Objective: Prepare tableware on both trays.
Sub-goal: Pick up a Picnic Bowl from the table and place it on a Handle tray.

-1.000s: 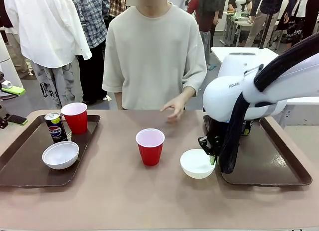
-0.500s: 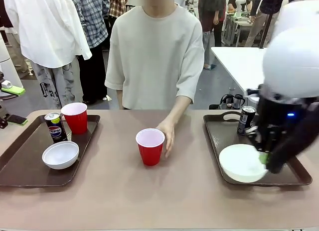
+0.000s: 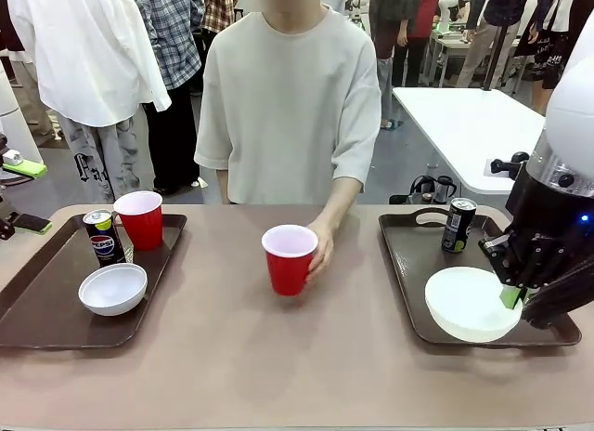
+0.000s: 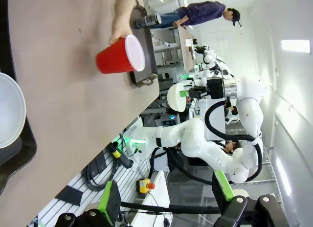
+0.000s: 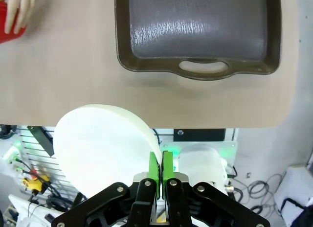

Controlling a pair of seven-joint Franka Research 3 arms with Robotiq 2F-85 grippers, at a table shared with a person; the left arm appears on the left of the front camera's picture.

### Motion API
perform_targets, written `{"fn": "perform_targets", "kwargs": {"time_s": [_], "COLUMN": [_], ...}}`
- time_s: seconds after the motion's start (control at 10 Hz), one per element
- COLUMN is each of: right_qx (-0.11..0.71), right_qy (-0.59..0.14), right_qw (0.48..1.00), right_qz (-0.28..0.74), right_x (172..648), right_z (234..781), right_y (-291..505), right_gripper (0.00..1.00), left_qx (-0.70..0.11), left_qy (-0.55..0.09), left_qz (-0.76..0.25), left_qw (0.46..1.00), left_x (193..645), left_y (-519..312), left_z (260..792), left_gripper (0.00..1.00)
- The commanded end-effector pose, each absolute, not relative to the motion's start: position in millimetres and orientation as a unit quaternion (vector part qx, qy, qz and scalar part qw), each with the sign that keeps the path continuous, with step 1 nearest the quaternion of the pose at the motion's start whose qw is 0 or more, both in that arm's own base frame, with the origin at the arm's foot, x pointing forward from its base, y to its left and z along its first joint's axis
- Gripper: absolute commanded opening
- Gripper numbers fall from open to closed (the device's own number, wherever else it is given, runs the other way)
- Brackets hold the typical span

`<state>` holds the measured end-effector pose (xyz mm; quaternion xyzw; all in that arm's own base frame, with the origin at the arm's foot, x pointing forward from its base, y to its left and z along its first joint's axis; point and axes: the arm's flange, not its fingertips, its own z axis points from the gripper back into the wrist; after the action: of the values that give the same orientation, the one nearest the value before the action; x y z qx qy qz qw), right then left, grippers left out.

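White bowl (image 3: 469, 304) rim pinched in right end effector (image 3: 512, 296)

Legible markings, one item: Pepsi globe logo, red, white and blue, on the dark drink can (image 3: 103, 237) standing near the far edge of the left tray (image 3: 42, 306). Print on the other can (image 3: 458, 225), right tray (image 3: 418, 254), is unreadable.

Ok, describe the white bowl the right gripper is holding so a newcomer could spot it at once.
Start at the dark brown rectangular plastic tray on the robot's right side of the table. Over its near end hangs a white round shallow bowl, pinched at its rim by the right gripper. Unlike the other white bowl, which rests on the left tray beside a red cup and Pepsi can, this one is gripped.
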<state>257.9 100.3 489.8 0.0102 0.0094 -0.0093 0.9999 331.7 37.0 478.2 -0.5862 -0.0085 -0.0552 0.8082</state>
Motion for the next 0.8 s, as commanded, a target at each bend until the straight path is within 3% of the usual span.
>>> {"fn": "perform_targets", "kwargs": {"time_s": [0.0,0.6,0.7], "right_qx": [0.006,0.006,0.003], "right_qy": [0.015,0.015,0.009], "right_qw": [1.000,1.000,1.000], "right_qz": [-0.010,-0.010,-0.007], "right_x": [259.7,259.7,257.3], "right_z": [488.1,488.1,488.7], "right_y": [103.5,103.5,103.4], "right_gripper": [0.00,0.00,0.04], "left_qx": [-0.589,-0.589,-0.589], "left_qy": [-0.014,-0.014,-0.014], "left_qz": [-0.065,-0.065,-0.065], "left_qw": [0.806,0.806,0.806], "left_x": [330.7,330.7,330.7], "left_y": [39.3,39.3,39.3], "left_z": [477.7,477.7,477.7], "left_gripper": [1.00,1.00,1.00]}}
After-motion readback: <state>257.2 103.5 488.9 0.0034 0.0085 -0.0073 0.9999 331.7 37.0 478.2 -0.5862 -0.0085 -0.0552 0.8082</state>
